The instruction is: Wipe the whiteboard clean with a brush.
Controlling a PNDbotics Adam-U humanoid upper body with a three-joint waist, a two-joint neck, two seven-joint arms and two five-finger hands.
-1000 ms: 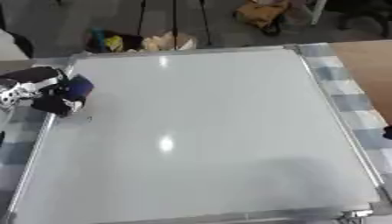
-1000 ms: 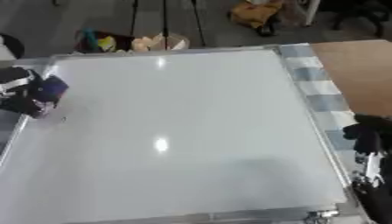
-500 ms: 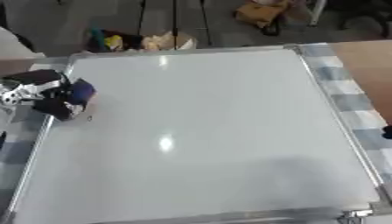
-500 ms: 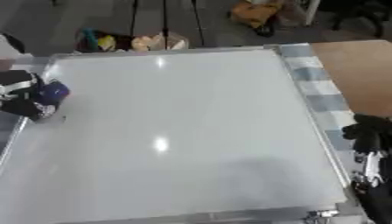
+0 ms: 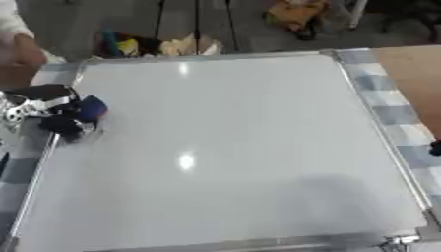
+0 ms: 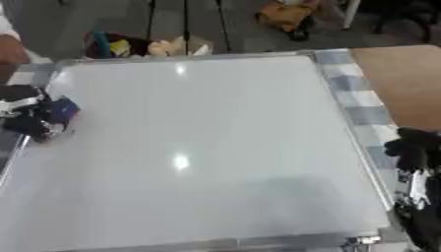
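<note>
**A:** What's changed at the left hand (image 5: 47,110)?

**B:** It has come down a little toward the whiteboard (image 5: 233,147). Its fingers are curled round the blue brush (image 5: 90,109), which lies on the board at the hand's inner side.

**A:** What does that mean for the wiping?

**B:** I'd judge a stroke is just starting along the left edge. Beyond the hand the board already looks clean (a glare spot aside, I see no marks).

**A:** The other hand?

**B:** The right hand (image 6: 413,152) hangs off the board's right edge, well apart from the brush; whether its fingers are spread, I cannot tell.

**A:** And the room?

**B:** A checked cloth (image 5: 388,113) lies under the board. Past the left hand's far side, clutter (image 5: 151,45) sits on the floor.
</note>
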